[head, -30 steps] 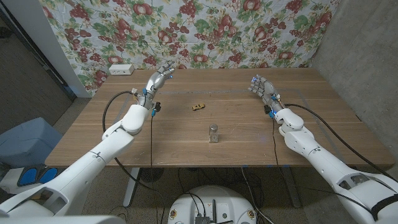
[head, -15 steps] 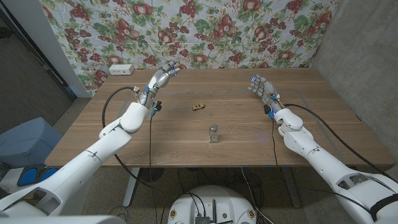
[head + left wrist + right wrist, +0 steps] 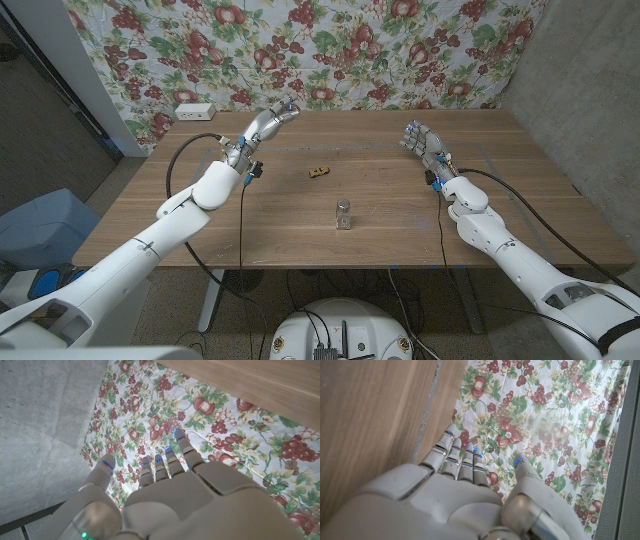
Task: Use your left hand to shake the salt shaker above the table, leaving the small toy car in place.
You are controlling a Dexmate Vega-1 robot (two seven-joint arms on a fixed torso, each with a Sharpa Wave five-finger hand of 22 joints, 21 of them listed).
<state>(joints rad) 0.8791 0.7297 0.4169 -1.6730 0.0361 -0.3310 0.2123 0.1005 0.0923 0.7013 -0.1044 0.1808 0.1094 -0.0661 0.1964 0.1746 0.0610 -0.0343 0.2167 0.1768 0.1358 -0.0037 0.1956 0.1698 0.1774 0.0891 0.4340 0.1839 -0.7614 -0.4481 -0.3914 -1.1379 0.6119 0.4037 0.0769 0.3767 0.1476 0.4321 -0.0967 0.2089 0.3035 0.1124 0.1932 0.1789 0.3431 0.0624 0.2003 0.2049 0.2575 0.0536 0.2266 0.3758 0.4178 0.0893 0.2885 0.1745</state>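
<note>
You've got the wooden table [image 3: 300,235] stretching across the middle of the frame, running nearly edge to edge. Behind it, along the top, hangs a floral cloth [image 3: 330,45] printed with fruit and leaves. Look to the upper left: a white box [image 3: 194,112] sits at the table's far corner, against that cloth. Over at the left edge, low down, there's a blue-grey bin [image 3: 40,225] on the floor, and grey wall fills the right side.
</note>
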